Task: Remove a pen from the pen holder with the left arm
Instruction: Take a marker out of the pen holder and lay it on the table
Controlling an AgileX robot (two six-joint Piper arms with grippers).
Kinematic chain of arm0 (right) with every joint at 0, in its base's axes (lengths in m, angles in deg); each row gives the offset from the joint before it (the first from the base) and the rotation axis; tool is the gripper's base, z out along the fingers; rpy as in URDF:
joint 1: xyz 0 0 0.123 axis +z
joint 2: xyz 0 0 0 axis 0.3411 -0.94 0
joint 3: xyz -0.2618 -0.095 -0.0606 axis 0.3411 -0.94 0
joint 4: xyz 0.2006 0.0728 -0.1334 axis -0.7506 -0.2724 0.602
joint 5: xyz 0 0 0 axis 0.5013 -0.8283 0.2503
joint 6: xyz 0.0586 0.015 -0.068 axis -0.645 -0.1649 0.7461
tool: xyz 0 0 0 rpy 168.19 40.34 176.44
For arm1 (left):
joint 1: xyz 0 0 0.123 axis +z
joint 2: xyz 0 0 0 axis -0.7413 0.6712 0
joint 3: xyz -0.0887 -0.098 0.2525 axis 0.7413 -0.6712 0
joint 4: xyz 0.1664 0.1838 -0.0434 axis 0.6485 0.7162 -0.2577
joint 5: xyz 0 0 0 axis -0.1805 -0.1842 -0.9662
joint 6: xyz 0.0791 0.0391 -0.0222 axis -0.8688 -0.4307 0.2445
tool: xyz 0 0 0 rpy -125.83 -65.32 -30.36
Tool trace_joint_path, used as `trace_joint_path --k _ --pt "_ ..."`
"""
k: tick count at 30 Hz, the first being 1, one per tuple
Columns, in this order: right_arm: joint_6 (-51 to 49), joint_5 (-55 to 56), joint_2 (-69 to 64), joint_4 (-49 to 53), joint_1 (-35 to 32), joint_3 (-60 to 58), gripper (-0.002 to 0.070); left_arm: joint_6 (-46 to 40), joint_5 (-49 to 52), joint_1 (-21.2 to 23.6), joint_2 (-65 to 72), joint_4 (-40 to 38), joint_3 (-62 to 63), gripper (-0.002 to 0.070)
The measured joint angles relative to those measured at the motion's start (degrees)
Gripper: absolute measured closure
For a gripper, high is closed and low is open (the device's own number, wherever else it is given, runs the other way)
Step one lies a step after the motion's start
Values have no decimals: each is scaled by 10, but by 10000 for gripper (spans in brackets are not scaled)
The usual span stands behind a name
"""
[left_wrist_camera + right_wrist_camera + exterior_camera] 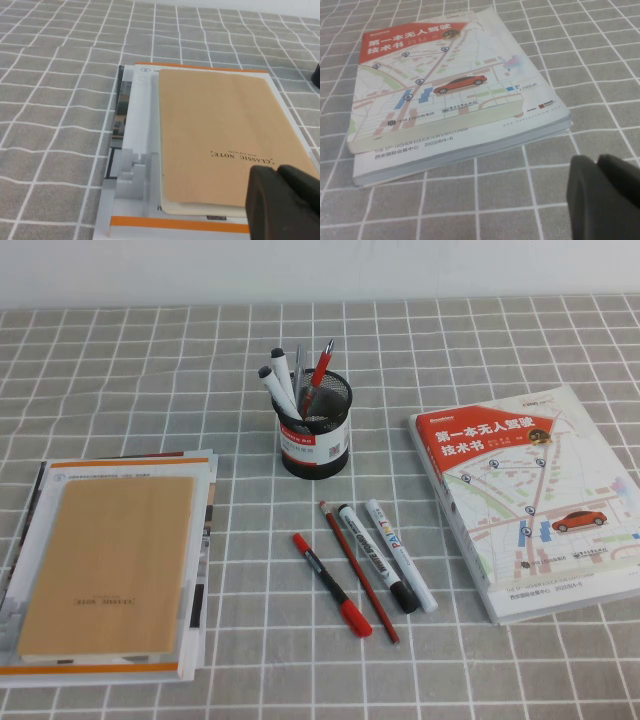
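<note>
Left wrist view: the left gripper (277, 171), jaws pressed together, hovers short of the notebook (220, 135) at the tabletop's left edge. The pen holder (314, 440) stands well apart, mid-table, pens (320, 365) inside. The right gripper (597, 161), jaws also together, is beside the book (445, 85) at the right edge.

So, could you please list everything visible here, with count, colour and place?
pen holder: one, black mesh, table centre
pens in holder: four, two white, one grey, one red, standing inside
pens on cloth: four, two red, one black-and-white, one white, before the holder
map book: one, red and pale, robot's right
tan notebook: one, tan, atop left stack
booklets: several, white and orange, under notebook
tablecloth: one, grey checked, covers table
left gripper: one, black, shut, short of tan notebook
right gripper: one, black, shut, above cloth beside map book
</note>
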State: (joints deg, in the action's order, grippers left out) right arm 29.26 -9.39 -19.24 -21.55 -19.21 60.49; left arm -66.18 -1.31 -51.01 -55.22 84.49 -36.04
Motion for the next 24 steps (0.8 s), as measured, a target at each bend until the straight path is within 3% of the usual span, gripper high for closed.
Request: trace_joint_path --k 13,20,24 --pt "0 0 0 0 0 0 689 15 -1 0 0 -26 0 678" --pt "0 0 0 0 0 0 689 204 -83 0 0 -200 0 678" --pt "0 0 0 0 0 0 689 265 -143 0 0 -253 0 678"
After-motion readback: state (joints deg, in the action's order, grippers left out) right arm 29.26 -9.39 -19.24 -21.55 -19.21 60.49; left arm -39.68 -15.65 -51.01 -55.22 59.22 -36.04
